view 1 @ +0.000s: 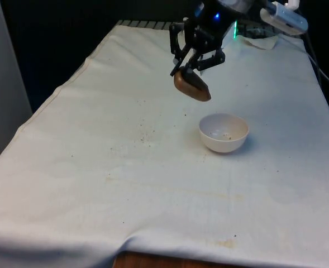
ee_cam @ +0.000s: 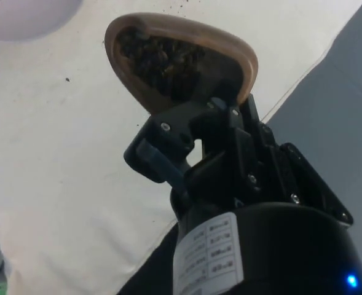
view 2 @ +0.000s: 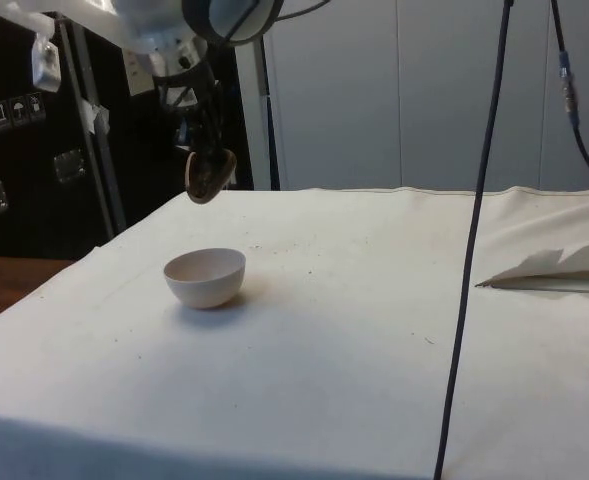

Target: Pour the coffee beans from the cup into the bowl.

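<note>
Front cam sits high at the near end of the table [view 1: 97, 184], facing down its length, so most of the cloth is in shot. Side cam is lower, but well above the tabletop at one long edge, facing across toward pale panels. Both share the white bowl [view 1: 224, 133] [view 2: 205, 277] w/ the brown cup [view 1: 191, 86] [view 2: 210, 174] hanging above it. Wrist cam rides on the arm, v. close, looking past the gripper [ee_cam: 187, 144] to the cup [ee_cam: 181, 58] and cloth below.
</note>
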Robot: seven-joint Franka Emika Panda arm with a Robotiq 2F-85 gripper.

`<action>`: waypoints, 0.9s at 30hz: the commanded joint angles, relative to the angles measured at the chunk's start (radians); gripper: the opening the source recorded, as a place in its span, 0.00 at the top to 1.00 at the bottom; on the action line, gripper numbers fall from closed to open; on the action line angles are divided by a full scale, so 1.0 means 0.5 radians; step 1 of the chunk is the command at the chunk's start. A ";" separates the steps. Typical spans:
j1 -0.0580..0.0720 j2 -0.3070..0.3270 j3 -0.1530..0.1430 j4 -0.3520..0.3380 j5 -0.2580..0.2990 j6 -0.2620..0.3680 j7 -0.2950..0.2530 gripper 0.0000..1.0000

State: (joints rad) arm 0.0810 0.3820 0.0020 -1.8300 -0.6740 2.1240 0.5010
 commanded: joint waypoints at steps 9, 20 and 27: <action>0.012 -0.004 0.058 -0.014 -0.116 -0.056 0.070 0.99; 0.000 0.016 0.120 -0.016 -0.230 -0.086 0.098 0.99; 0.014 0.052 0.164 -0.016 -0.358 -0.108 0.150 0.99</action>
State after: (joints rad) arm 0.0810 0.4070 0.0860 -1.8380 -0.8440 2.0750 0.5700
